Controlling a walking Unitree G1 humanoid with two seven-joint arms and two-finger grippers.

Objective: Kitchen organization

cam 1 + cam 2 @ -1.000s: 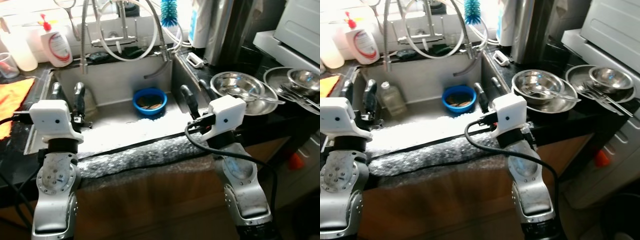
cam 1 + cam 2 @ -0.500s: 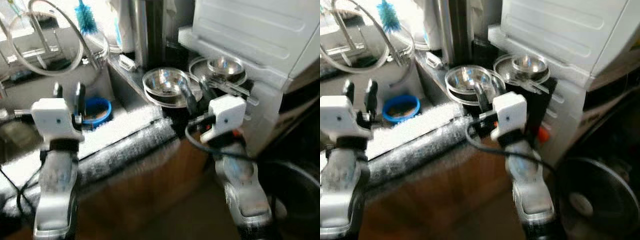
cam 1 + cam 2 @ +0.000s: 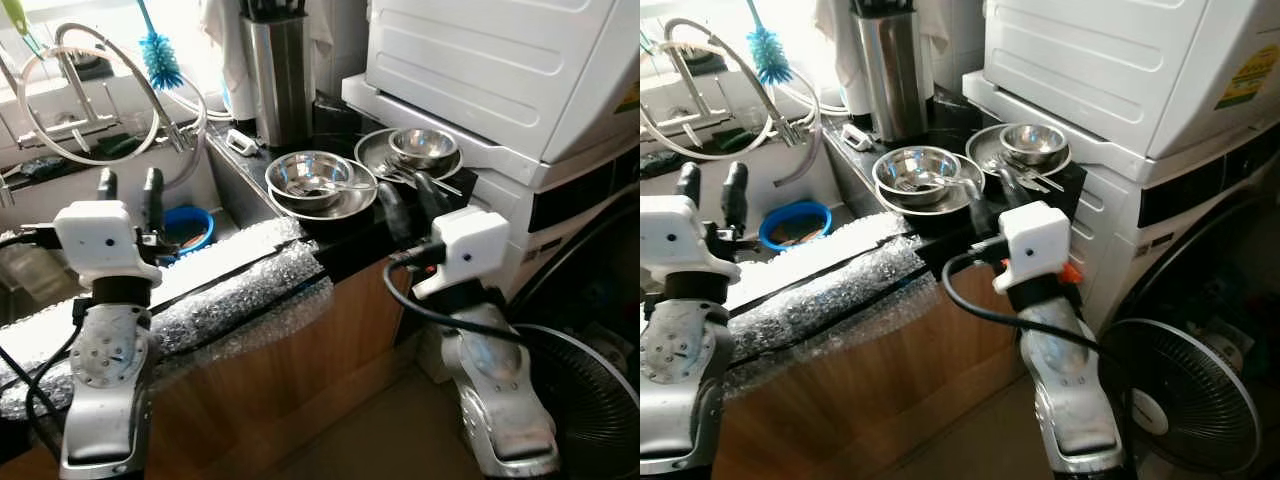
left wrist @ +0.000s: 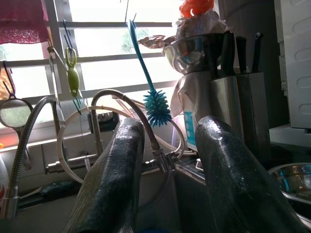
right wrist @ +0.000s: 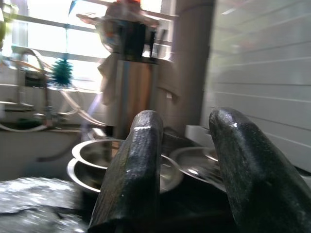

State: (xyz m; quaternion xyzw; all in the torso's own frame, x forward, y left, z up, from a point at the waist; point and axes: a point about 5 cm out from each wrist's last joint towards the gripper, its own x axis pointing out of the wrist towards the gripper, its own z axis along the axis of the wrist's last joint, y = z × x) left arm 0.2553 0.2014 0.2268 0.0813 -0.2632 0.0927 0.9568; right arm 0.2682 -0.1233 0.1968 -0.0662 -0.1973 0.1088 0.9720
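We hold both tools raised with fingers apart and nothing between them — the left tool (image 3: 127, 186) over the sink, the right tool (image 3: 405, 195) just before the desk's (image 3: 330, 225) front edge. On the desk sit stacked steel bowls (image 3: 312, 178), with a second steel bowl (image 3: 1033, 142) on a plate toward the right edge. The left wrist view adds a blue bottle brush (image 4: 154, 103) against the window; the eye views add a blue bowl (image 3: 189, 226) in the sink.

blue bowl (image 3: 186, 227), steel bowls (image 3: 312, 180)
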